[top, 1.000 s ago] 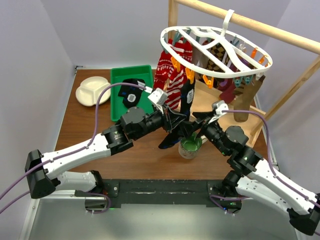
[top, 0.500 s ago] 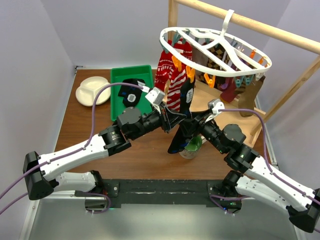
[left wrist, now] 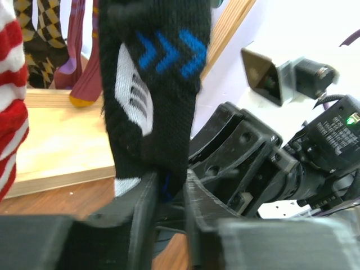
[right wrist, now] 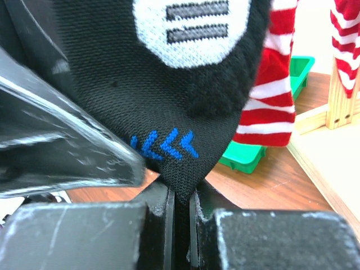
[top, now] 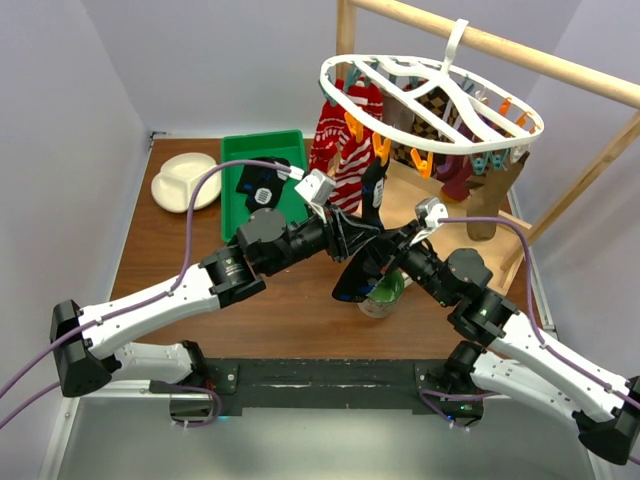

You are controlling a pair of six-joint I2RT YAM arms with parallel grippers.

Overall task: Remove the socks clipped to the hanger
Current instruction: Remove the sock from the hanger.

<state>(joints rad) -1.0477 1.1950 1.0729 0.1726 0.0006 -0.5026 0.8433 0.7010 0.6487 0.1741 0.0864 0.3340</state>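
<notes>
Black sock [right wrist: 169,95] pinched between the right tool's [right wrist: 181,197] fingers.

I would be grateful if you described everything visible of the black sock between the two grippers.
The black sock is knitted fabric, black with blue chevrons, a white patch bearing grey bars and a white edge low down. It hangs long and limp from an orange clip on the white hanger. The right gripper pinches its middle; its lower part lies between the fingers of the left gripper, grip unclear.
</notes>
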